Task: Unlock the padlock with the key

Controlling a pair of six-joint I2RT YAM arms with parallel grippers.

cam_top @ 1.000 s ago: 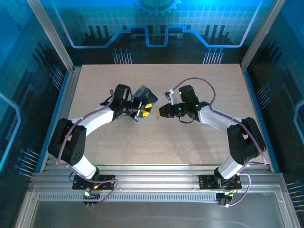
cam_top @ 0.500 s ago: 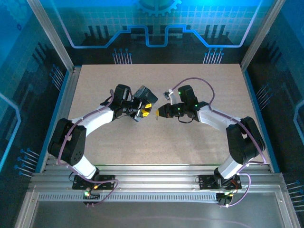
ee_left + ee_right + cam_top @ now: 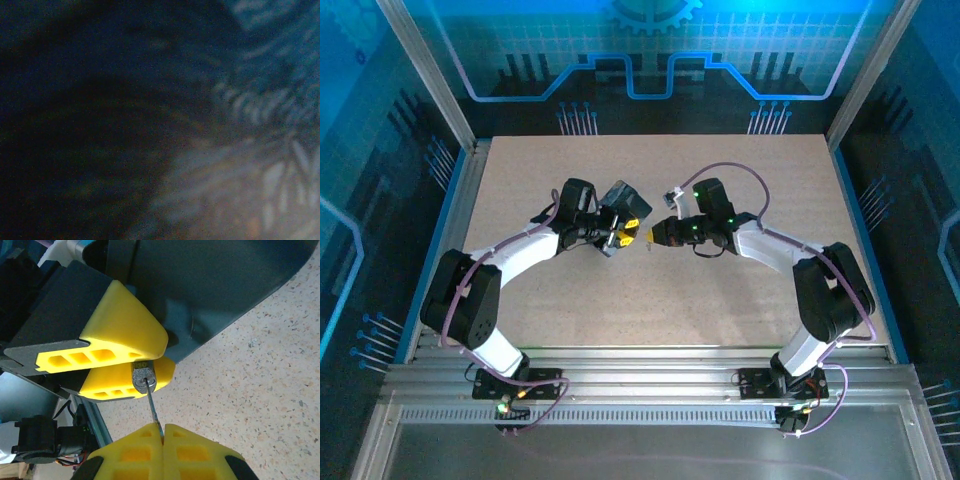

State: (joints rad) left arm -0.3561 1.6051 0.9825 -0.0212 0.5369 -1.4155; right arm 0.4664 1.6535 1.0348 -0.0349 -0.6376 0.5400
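Yellow fingers [image 3: 125, 335] of the left gripper [image 3: 627, 233] are clamped on the padlock [image 3: 143, 376]. In the right wrist view its small silvery end, the one with the keyhole, peeks out between the 2 of them, and the rest of its body is hidden by the fingers. A dark teal object rises behind it.

The right gripper [image 3: 163, 432] faces the padlock from the bottom edge of that view. Its 2 yellow fingers are pressed tight together on the key [image 3: 151, 405] — a thin metal blade that runs slightly tilted from the pinch up to the keyhole. The tip of the blade meets the slot, but how far it has gone in cannot be told.

From the top camera, both arms reach in from the near edge toward the middle of the speckled beige table [image 3: 740, 300]. The 2 grippers stand tip to tip, almost touching, the left one a little farther back than the right. Padlock and key are too small to make out from there.

The left wrist view is dark and blurred — nothing in it can be read with any certainty.
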